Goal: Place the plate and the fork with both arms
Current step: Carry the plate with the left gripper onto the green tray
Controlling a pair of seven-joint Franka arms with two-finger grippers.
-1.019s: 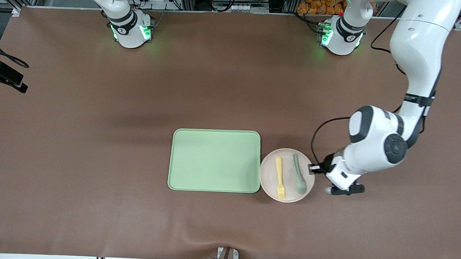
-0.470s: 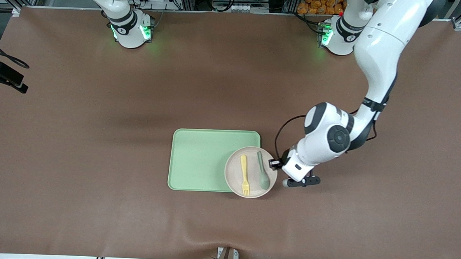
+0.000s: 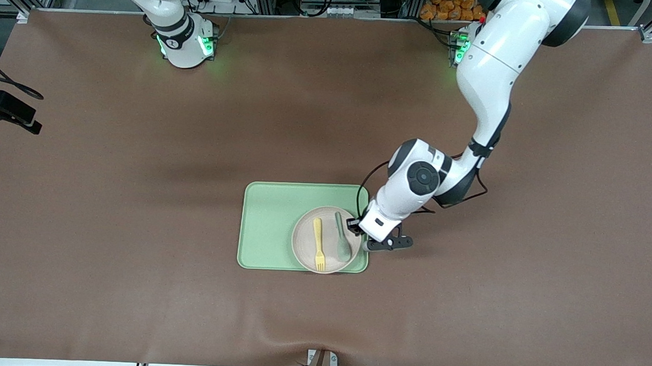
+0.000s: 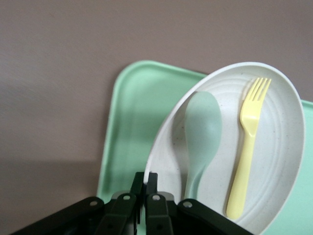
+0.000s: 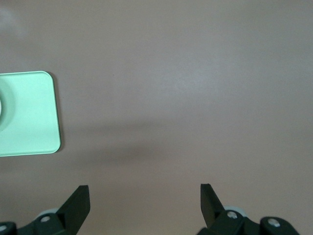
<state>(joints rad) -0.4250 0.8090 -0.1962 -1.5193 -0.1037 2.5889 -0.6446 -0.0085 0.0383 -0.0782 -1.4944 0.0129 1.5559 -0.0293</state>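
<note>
The left gripper (image 3: 357, 226) is clamped on the rim of the plate (image 3: 305, 238), its fingers pinched tight on the edge at the left arm's end; the plate is over the green tray (image 3: 269, 219), toward the tray's end nearest the left arm, and whether it rests flat there or is just clear of it cannot be told from the front view; in the left wrist view the plate (image 4: 279, 147) looks tilted against the tray (image 4: 137, 122). The fork (image 3: 318, 244) lies on the plate, beside a grey-green spoon (image 3: 342, 244), the two side by side and apart.

The right gripper (image 5: 144, 208) is wide open and holds nothing; it hangs over bare brown table (image 5: 186, 98) well apart from the tray, and the right arm waits.

By this showing the plate's carry is nearly done: it needs only to be set down and let go; the fork is not yet taken off the plate, and that part most likely falls to the right arm.
</note>
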